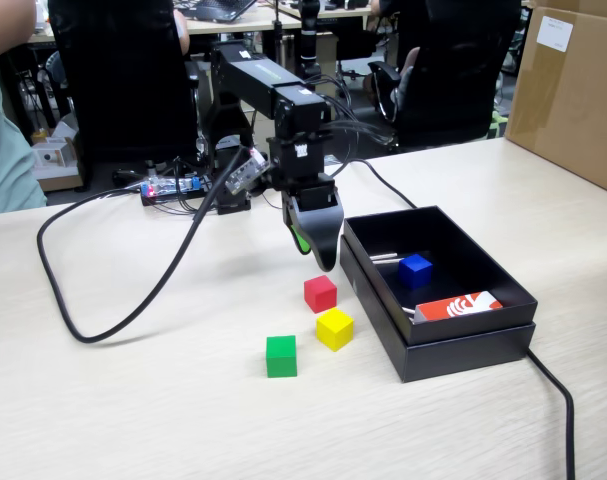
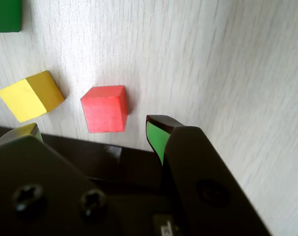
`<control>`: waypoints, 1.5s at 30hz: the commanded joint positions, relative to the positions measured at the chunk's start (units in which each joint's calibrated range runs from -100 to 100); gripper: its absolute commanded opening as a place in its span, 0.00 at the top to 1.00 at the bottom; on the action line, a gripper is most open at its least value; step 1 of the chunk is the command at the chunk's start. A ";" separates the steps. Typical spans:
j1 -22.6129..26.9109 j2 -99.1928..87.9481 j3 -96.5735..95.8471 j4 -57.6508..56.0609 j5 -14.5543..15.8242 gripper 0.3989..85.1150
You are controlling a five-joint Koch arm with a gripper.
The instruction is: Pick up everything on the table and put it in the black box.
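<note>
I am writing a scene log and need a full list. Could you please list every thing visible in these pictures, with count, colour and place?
blue cube: 1, blue, inside the black box
red cube: 1, red, on the table, just below the gripper
yellow cube: 1, yellow, on the table beside the red one
green cube: 1, green, on the table, nearest the camera in the fixed view
black box: 1, matte black, on the table
card: 1, orange and white, in the box
brown carton: 1, brown, far right
table: 1, pale wood grain
cable: black, across the table
gripper: 1, black with green pads, open, empty
</note>
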 commanded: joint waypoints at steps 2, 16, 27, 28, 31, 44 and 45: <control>-0.44 4.93 6.20 0.85 0.00 0.49; -0.49 16.17 9.74 0.85 0.49 0.66; -0.54 4.59 9.74 -0.45 1.66 0.84; -0.34 1.83 10.28 -0.97 1.61 0.84; 1.42 -7.81 13.91 -1.66 1.47 0.84; 7.81 11.47 27.06 -2.78 3.17 0.84; 7.91 13.08 27.42 -2.78 3.37 0.84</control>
